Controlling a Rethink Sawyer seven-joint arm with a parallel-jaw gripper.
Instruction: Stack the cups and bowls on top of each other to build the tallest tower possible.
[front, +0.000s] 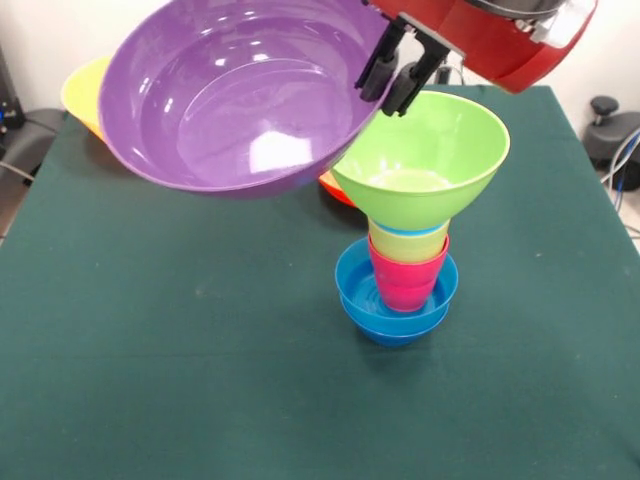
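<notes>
The tower stands upright near mid-table, slightly right of centre, long axis vertical: two small blue bowls nested at the base, mouths up, then a ribbed pink cup seated in them, a translucent yellow cup in that w/ a thin light blue rim showing just above it, and a lime green bowl on top, mouth up and flaring wide like a funnel. The tool, black fingers on a red arm coming in from the upper right, is clenched on the rim of the purple bowl; one finger sits inside the rim, one outside. That bowl hangs clear of the table, tilted so its mouth faces up and toward the camera, glossy inside w/ bright highlights, its right edge just beside and overlapping the green bowl's rim in this view; can't tell if they touch. A yellow bowl peeks out behind it at far left, and a sliver of an orange bowl shows behind the tower. All pieces are smooth shiny plastic, round. The table is covered in dark green matte cloth.
</notes>
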